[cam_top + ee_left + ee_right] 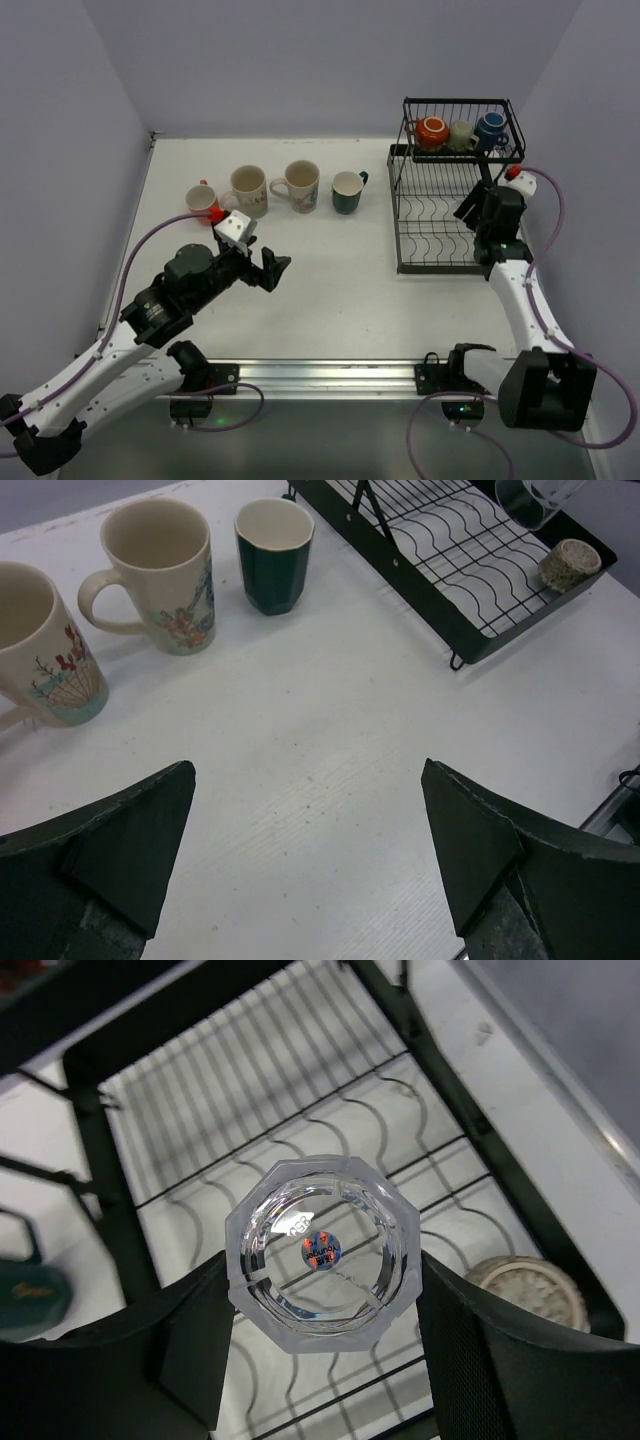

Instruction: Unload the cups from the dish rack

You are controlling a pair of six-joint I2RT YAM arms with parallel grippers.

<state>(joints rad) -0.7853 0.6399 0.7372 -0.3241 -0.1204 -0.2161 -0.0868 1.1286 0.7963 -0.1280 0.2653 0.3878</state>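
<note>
A white bench (330,300) stands between pale purple walls. The black dish rack (400,215) sits at the far right corner of the bench. The right hand (320,1332) is over the rack's bottom tray. Its fingers are clamped on a clear glass cup (320,1250), one on each side. A small beige cup (520,1290) lies in the tray's corner, near the glass. The top basket holds an orange mug (432,131), a cream mug (461,135) and a blue mug (490,128). Near the far edge of the bench stand a red mug (203,201), two picture mugs (247,190) (299,185) and a dark green mug (348,191) in a row. The left hand (262,268) hangs over the bench with its fingers wide apart and nothing in it.
</note>
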